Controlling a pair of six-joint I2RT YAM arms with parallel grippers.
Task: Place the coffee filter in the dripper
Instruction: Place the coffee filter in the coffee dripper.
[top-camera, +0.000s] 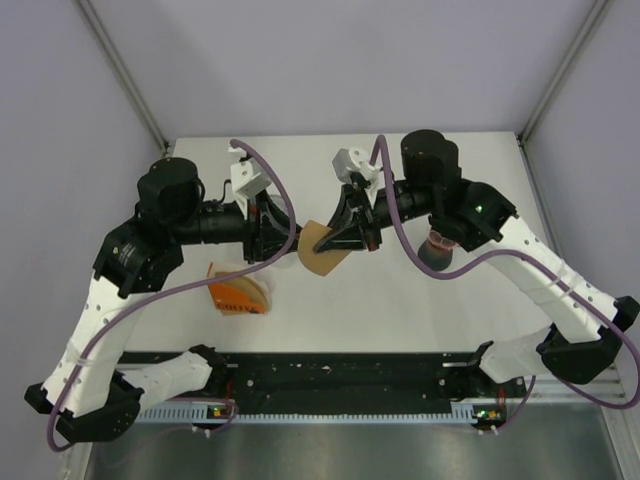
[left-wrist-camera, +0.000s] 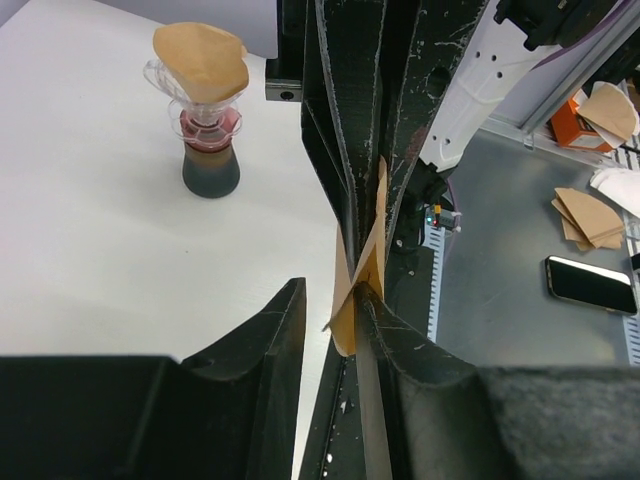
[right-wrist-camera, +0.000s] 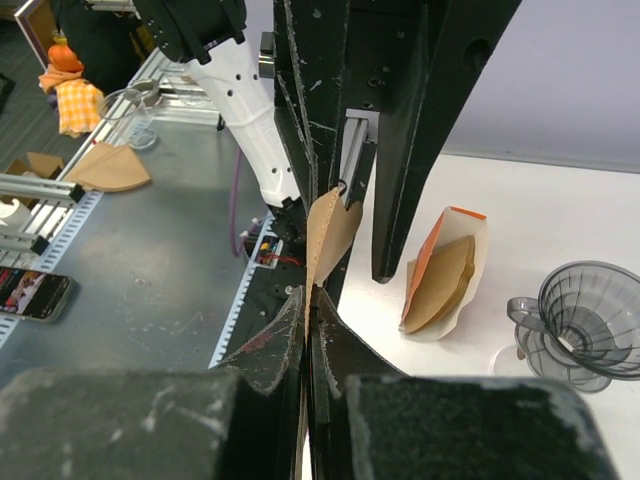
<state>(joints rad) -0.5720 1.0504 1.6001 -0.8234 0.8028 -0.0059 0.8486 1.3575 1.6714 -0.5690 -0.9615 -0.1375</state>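
Note:
A brown coffee filter (top-camera: 322, 252) hangs above the table between my two grippers. My right gripper (top-camera: 338, 240) is shut on its edge, and the right wrist view shows the paper (right-wrist-camera: 330, 230) rising from the closed fingertips (right-wrist-camera: 308, 296). My left gripper (left-wrist-camera: 330, 290) stands open: the filter (left-wrist-camera: 343, 320) lies against its right finger, with a gap to the left finger. An empty grey dripper (right-wrist-camera: 585, 320) sits on the table beyond the filter pack. A second dripper (left-wrist-camera: 205, 85) on a dark carafe holds a brown filter; the right arm partly hides it (top-camera: 437, 250).
An orange and white pack of filters (top-camera: 240, 290) lies open on the table under the left arm (right-wrist-camera: 445, 270). Off the table, the grey bench carries loose filters (left-wrist-camera: 590, 215) and a phone (left-wrist-camera: 590, 285). The black rail (top-camera: 330, 375) runs along the near edge.

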